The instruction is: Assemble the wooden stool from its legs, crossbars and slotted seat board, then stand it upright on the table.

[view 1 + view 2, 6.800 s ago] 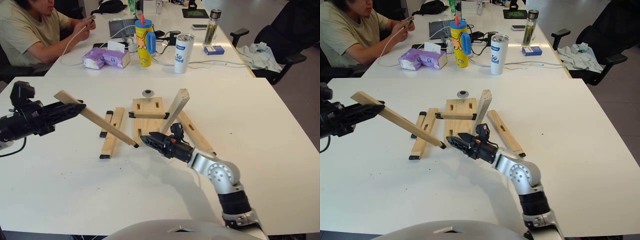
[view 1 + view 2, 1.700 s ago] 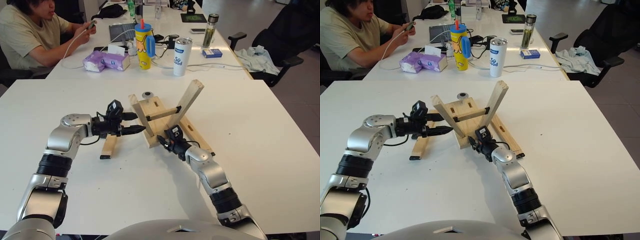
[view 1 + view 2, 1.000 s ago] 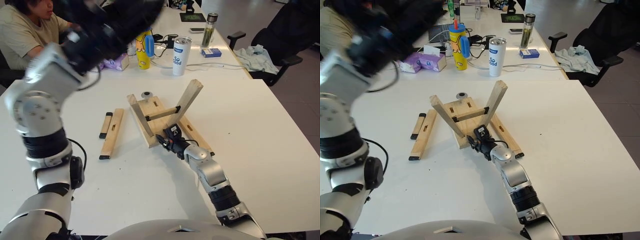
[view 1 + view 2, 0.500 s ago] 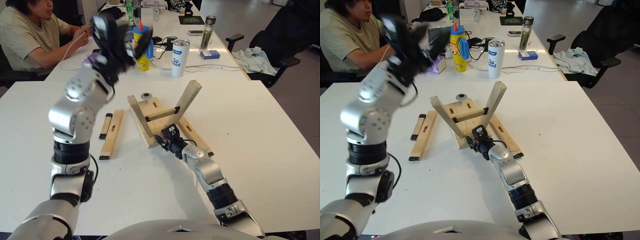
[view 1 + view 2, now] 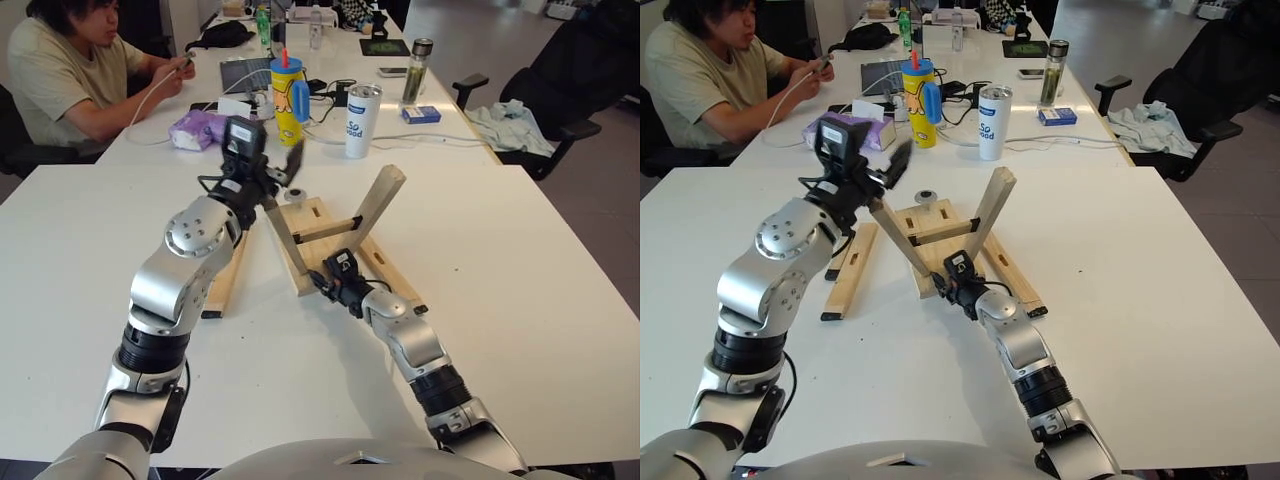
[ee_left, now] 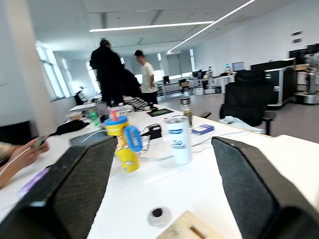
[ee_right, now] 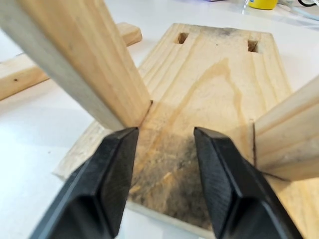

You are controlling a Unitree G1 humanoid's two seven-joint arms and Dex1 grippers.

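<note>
Right wrist view: right gripper (image 7: 164,134) spread apart at near edge of flat, grained seat board (image 7: 219,74), rectangular slots at far end. Board lying on smooth white table (image 5: 520,260); two pale square-section legs (image 5: 378,205) slanting upward, joined by thin crossbar (image 5: 326,229). Left gripper (image 5: 272,178) raised near one leg top, matte textured pads (image 6: 75,189) apart.

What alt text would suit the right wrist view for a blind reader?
The right tool, its two black fingers apart, sits at the near edge of a wooden seat board. Slanted legs rise from it on either side; two empty slots show at its far end.
</note>
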